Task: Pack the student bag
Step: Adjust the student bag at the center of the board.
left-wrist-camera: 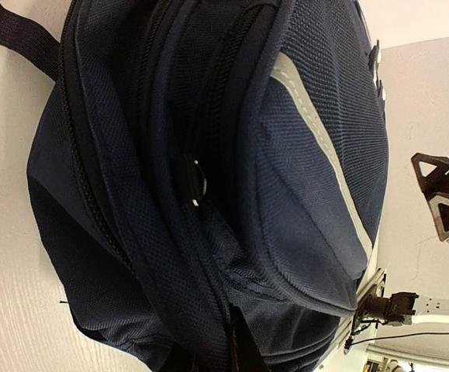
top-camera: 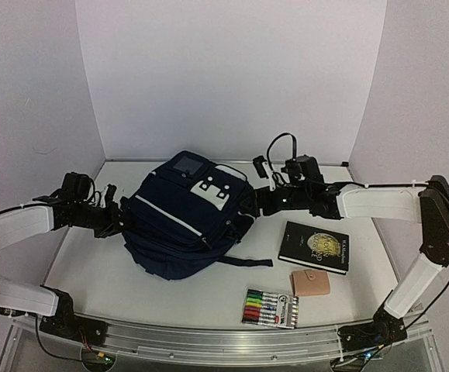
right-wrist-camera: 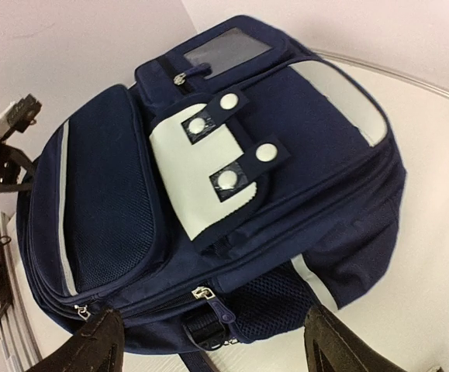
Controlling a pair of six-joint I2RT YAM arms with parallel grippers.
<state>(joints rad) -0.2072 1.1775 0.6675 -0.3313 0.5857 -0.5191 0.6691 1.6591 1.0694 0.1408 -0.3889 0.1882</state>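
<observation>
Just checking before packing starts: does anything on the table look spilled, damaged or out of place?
Nothing stands out. The student bag lies intact on the table, and the zips in view look closed. The black book, tan pouch and marker pack lie apart to its right, with nothing spilled.

On my feed, the white desk (top-camera: 92, 271) carries the student bag (top-camera: 185, 221) left of centre. A black book (top-camera: 314, 246) lies to its right. A tan wallet (top-camera: 310, 283) sits just below the book, and a marker pack (top-camera: 271, 308) lies near the front edge.
</observation>
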